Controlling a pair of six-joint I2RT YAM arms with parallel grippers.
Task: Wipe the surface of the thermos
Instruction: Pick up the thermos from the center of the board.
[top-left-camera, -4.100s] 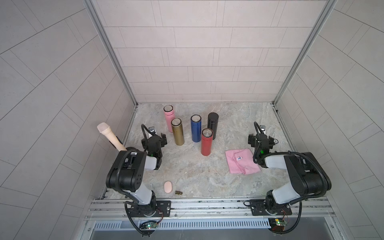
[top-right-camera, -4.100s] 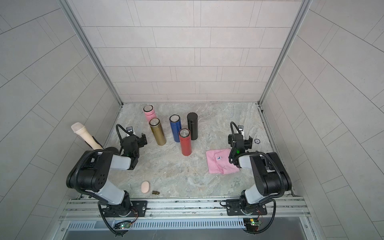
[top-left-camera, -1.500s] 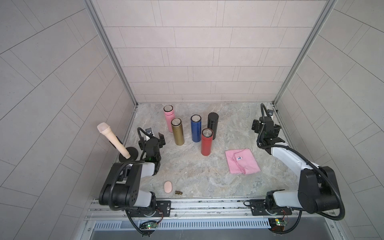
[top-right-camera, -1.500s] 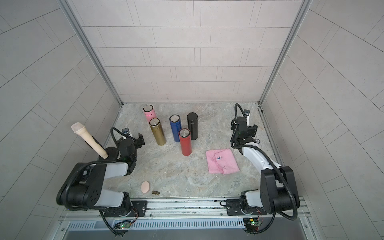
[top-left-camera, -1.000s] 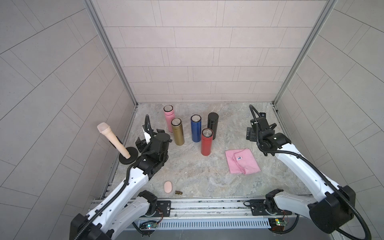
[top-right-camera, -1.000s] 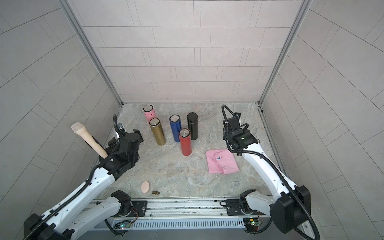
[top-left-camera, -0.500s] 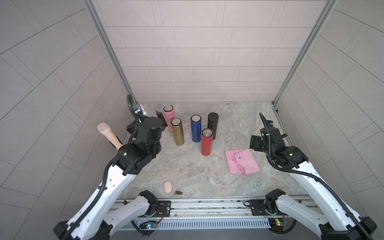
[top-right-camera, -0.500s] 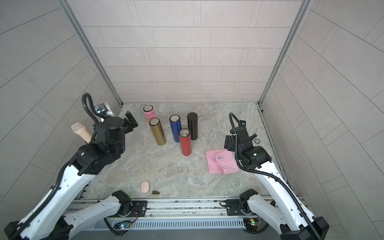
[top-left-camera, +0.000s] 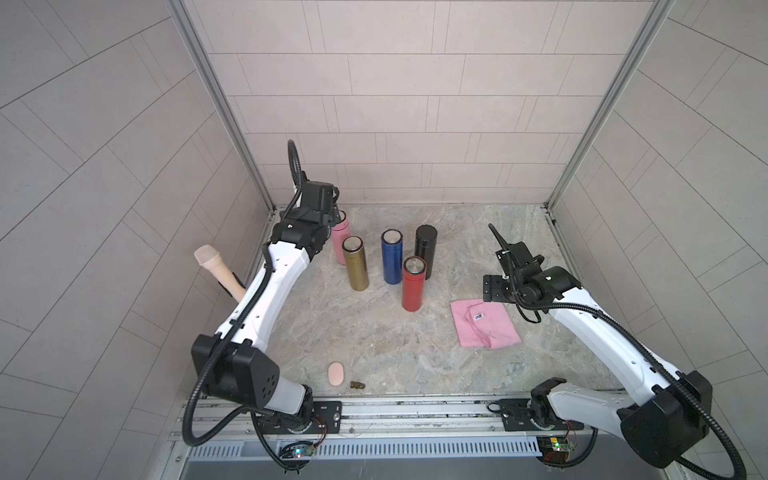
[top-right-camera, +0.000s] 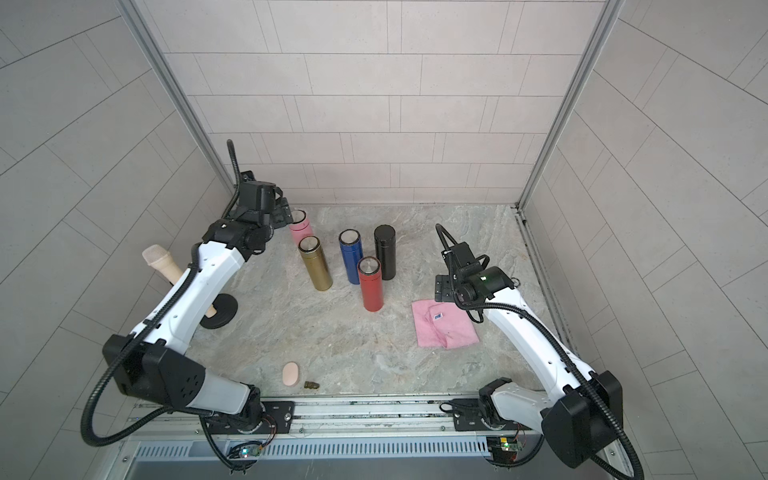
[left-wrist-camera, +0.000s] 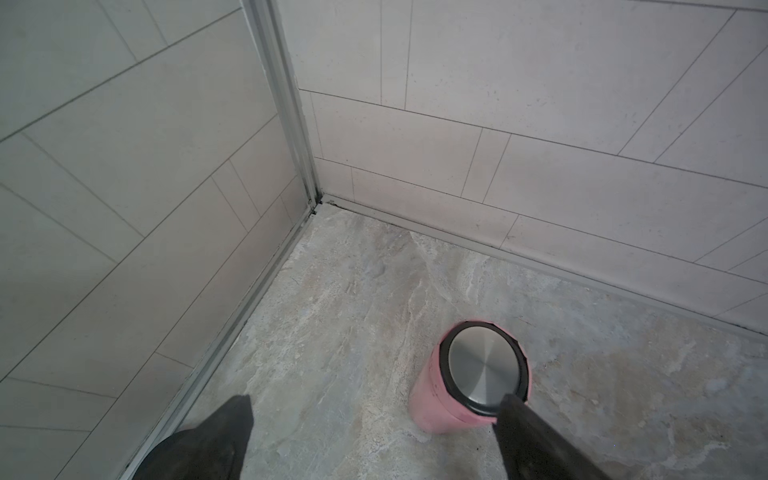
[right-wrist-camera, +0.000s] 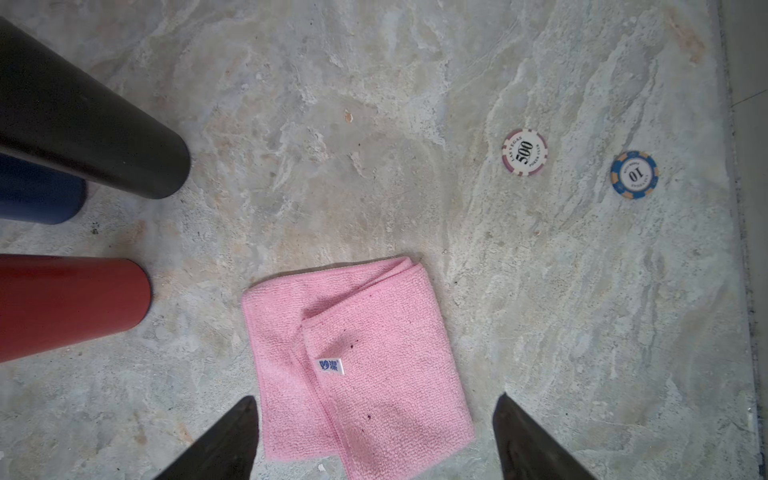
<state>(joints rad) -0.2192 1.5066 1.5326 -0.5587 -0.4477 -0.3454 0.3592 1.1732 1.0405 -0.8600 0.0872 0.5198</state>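
500 LV chip (right-wrist-camera: 524, 152), 10 chip (right-wrist-camera: 634, 174).

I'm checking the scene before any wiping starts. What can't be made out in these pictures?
- Pink thermos: in a top view the left arm covers one side; in the left wrist view a finger of the left tool hides part of its rim.
- Black thermos, blue thermos, red thermos: tops cut off by the right wrist view's edge.
- Small brown thing: too small to identify in both top views.
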